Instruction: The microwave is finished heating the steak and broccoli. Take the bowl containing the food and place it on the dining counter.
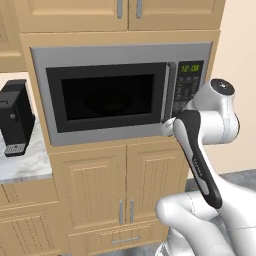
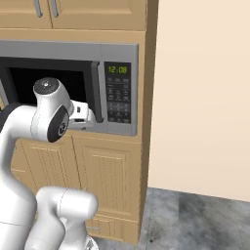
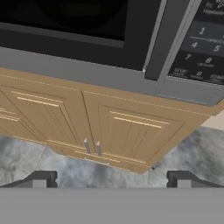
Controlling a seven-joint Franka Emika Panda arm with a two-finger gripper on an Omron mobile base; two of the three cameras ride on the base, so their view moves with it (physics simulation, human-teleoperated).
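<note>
We see the microwave [image 1: 122,92] shut, its black glass dark, clock glowing green at eight past twelve; our jaws stand apart, empty, below its bar handle [image 1: 169,92].

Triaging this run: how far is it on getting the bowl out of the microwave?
Nothing done yet: the microwave door is closed, and its dark glass hides whatever is inside. In hand: the pincer, tips apart and empty, sits by the lower end of the door handle, not yet gripping it. Left: pull the door open, take out the bowl and carry it to the dining counter.
</note>
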